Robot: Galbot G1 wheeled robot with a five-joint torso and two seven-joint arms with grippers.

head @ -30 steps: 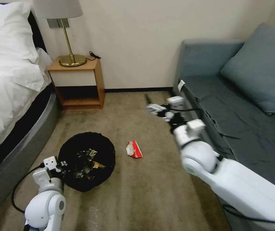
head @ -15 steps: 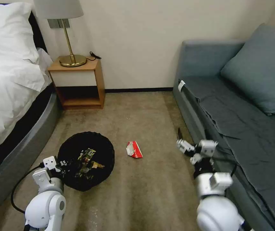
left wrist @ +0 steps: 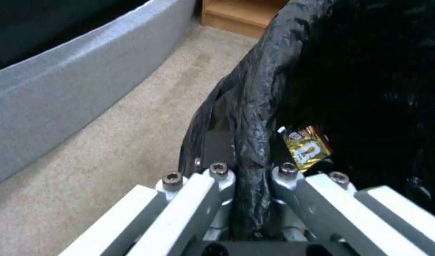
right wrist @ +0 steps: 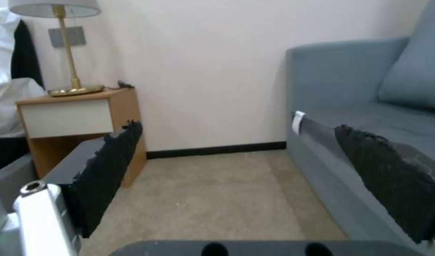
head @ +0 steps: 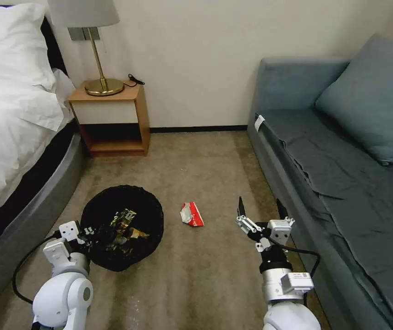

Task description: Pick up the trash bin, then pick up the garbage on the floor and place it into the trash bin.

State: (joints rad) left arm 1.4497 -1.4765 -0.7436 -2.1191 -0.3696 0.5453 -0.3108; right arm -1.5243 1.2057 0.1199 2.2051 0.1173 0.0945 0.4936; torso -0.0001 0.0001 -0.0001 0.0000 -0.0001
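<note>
Even, soft indoor light w/ faint shadows, head view sharp but bowed at edges, wrist views softer, slight sheen on bin liner (left wrist: 255, 117).

The bed (head: 8, 137) on the left is cut off by the picture's left edge, and the lamp (head: 86, 27) on the nightstand loses the top of its shade at the upper edge. The sofa (head: 343, 151) on the right runs out past the right edge. Inside the trash bin (head: 122, 229), the litter is a small tangle, too small to name piece by piece. The left gripper (head: 86, 236) hides part of the bin's near rim, and the bag folds (left wrist: 248, 149) cover its fingertips. The red-and-white wrapper (head: 191, 214) is too small to read.
</note>
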